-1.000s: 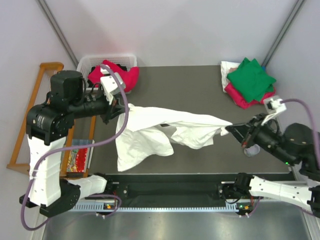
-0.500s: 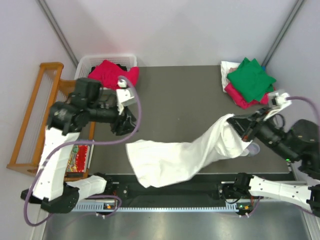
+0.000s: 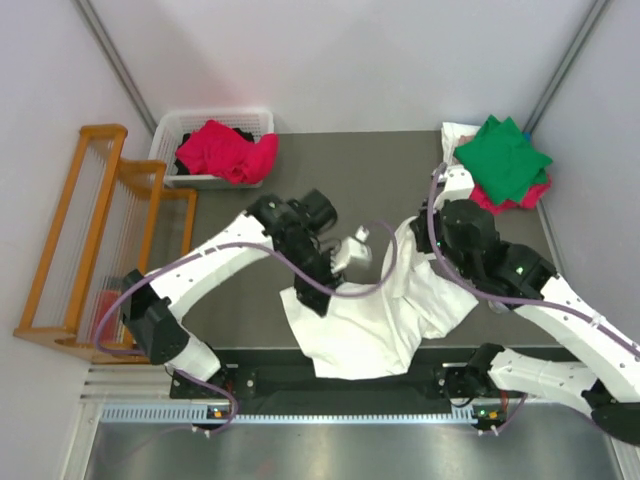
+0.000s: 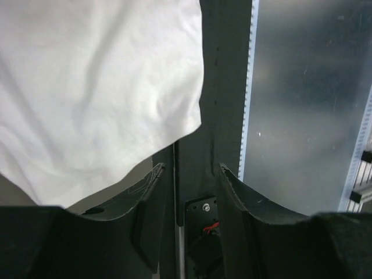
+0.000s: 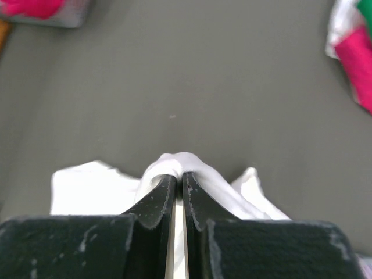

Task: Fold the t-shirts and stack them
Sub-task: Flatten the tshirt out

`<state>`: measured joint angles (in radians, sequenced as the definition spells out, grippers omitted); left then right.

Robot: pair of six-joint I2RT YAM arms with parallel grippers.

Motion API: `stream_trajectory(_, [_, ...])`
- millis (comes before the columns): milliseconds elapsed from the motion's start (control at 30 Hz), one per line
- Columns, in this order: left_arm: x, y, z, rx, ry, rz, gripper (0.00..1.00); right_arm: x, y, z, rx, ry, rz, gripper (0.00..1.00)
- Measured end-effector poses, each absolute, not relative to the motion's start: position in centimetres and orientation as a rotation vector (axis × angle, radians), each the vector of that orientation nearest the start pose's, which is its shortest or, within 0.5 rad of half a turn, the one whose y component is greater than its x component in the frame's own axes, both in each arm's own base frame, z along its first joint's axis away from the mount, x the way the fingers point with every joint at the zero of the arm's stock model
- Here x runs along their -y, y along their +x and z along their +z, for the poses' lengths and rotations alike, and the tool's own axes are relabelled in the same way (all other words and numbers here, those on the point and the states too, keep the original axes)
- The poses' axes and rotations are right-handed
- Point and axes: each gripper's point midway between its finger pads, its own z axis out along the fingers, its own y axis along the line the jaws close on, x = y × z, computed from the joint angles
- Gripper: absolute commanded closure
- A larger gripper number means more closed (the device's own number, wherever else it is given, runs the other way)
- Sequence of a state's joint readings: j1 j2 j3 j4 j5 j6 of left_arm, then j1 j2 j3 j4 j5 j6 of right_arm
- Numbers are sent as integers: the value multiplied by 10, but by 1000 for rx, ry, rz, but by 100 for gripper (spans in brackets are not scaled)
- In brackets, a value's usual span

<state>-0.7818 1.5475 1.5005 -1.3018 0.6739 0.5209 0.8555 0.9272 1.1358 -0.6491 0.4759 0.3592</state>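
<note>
A large white t-shirt (image 3: 375, 315) lies bunched at the near middle of the table, its lower edge over the front rim. My right gripper (image 3: 420, 236) is shut on a raised fold of the t-shirt (image 5: 186, 161) at its far right corner; the cloth wraps over both fingertips. Over the shirt's left edge my left gripper (image 3: 315, 298) stands open, pointing at the table's near edge with nothing between its fingers (image 4: 152, 181). In the left wrist view the white cloth (image 4: 99, 87) fills the upper left. A folded green t-shirt (image 3: 502, 152) tops a crimson one (image 3: 480, 192) at the back right.
A white slotted basket (image 3: 180, 126) at the back left holds a crumpled crimson-pink shirt (image 3: 225, 150). A wooden rack (image 3: 100, 230) stands off the table's left side. The front rail (image 4: 249, 87) and a metal surface run along the near edge.
My left gripper let go of the white shirt, opened, and swung from the back left to the near middle. My right gripper carried its corner leftward, and the shirt collapsed into a heap.
</note>
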Motion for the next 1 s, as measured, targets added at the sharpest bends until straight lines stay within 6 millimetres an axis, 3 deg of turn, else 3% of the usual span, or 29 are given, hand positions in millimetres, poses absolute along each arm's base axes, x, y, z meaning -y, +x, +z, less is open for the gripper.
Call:
stream_trajectory(67, [261, 111, 186, -2186, 1911, -997, 59, -155, 257, 288, -1994, -116, 272, 100])
stream_trajectory(167, [249, 105, 164, -2246, 1964, -906, 59, -138, 276, 275, -2038, -55, 209, 100])
stream_trajectory(400, [229, 87, 147, -2251, 1976, -854, 59, -122, 318, 221, -2211, 3, 85, 100])
stream_trajectory(500, [225, 74, 137, -2250, 2007, -851, 55, -117, 331, 208, -2258, 29, 58, 100])
stream_trajectory(767, [230, 44, 98, -2185, 2217, -755, 49, -114, 381, 207, -2265, 121, 76, 100])
stream_trajectory(1000, [242, 61, 67, -2169, 2213, -642, 49, -117, 394, 203, -2267, 128, 83, 100])
